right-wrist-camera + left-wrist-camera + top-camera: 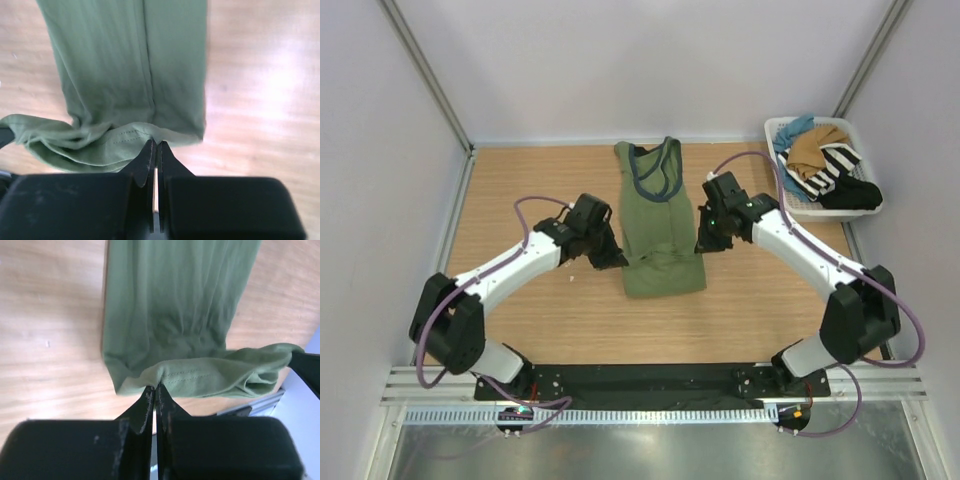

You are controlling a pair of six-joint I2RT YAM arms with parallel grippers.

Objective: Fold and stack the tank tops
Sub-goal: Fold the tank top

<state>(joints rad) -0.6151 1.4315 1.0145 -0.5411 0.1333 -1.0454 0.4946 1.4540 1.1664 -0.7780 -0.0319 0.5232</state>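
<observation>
Toward the middle of the desk point(550, 310), left jaws and right jaws both clamped shut on the near hem of the olive green tank top point(658, 225), one at each corner. Hem bunched between them, rest flat on the wood, neck toward the far edge. In the far right corner, white basket point(772, 128) with the tan-brown tank top point(813, 150) among a striped garment point(835, 165), a black garment point(855, 192) and blue cloth point(792, 130).

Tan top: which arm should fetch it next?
Right, probably: the tan top lies in the basket at far right, near the right arm; the left arm is beyond the green top.
</observation>
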